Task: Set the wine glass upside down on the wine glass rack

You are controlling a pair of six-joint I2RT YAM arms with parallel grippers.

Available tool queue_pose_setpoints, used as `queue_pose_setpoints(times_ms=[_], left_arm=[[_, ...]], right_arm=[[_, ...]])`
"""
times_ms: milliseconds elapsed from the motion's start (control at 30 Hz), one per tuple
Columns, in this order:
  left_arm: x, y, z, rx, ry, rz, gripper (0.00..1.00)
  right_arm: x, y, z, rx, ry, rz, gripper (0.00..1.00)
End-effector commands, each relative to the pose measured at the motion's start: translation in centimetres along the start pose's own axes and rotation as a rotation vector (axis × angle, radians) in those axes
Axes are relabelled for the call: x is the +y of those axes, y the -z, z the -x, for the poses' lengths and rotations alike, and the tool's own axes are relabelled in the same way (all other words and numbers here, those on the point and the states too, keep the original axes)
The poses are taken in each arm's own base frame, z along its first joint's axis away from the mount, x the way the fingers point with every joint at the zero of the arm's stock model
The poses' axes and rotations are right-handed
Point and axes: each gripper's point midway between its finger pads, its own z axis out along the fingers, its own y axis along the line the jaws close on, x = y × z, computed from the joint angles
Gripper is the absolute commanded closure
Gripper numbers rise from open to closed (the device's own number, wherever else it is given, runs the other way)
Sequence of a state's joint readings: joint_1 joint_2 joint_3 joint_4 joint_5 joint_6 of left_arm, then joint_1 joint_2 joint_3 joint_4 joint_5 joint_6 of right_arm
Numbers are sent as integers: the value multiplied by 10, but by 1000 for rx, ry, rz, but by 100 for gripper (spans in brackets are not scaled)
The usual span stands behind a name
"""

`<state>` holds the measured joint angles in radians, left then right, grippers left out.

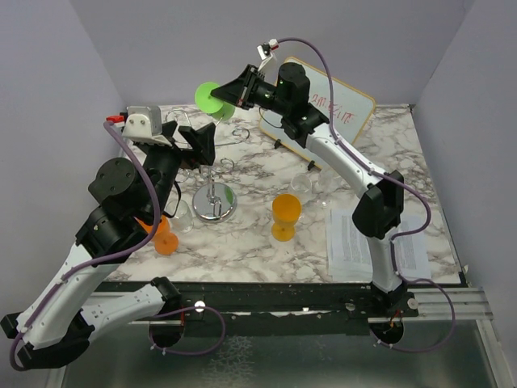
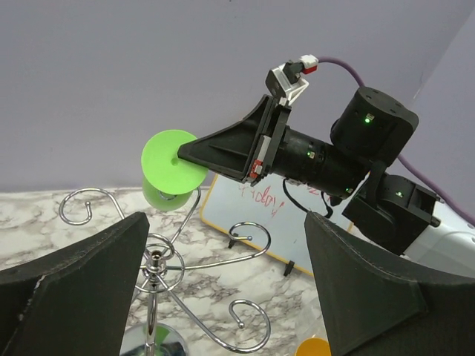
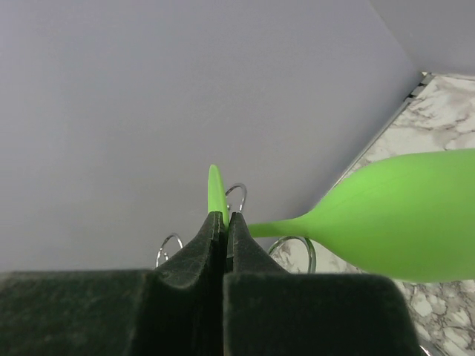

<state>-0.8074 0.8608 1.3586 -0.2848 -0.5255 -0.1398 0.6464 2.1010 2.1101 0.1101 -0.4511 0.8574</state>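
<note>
1. Holding the green wine glass in the air, the right gripper is clenched on the round foot of the glass. In the right wrist view its two fingers press together on the thin edge of the foot. From there the stem runs to the right into the bowl.
2. The glass lies nearly on its side, over the far part of the marble table and left of the whiteboard. It does not touch the rack.
3. The wine glass rack stands upright on its round shiny base. It is in the left middle of the table, nearer than the glass.
4. The left gripper is released, with its jaws wide apart and nothing between them. It hangs just on the near side of the top of the rack. In the left wrist view the post and the curled wire arms of the rack show between its two fingers.
5. An orange glass stands upright to the right of the rack. A second orange glass is beside the left arm and partly hidden by it. A clear glass stands a little farther than the first orange one. A printed sheet lies at the near right.
</note>
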Motion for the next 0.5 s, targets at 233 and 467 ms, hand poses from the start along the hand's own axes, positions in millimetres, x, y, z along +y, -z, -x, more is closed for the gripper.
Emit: queue_pose_setpoints(times_ms=[233,467], left_arm=[[11,4,-8,12,13,52,13],[13,5,-7,9,19,63,13]], right_arm=[[31,-3,-25,140,5,152,99],[32,-4,-35,183,3,141,99]])
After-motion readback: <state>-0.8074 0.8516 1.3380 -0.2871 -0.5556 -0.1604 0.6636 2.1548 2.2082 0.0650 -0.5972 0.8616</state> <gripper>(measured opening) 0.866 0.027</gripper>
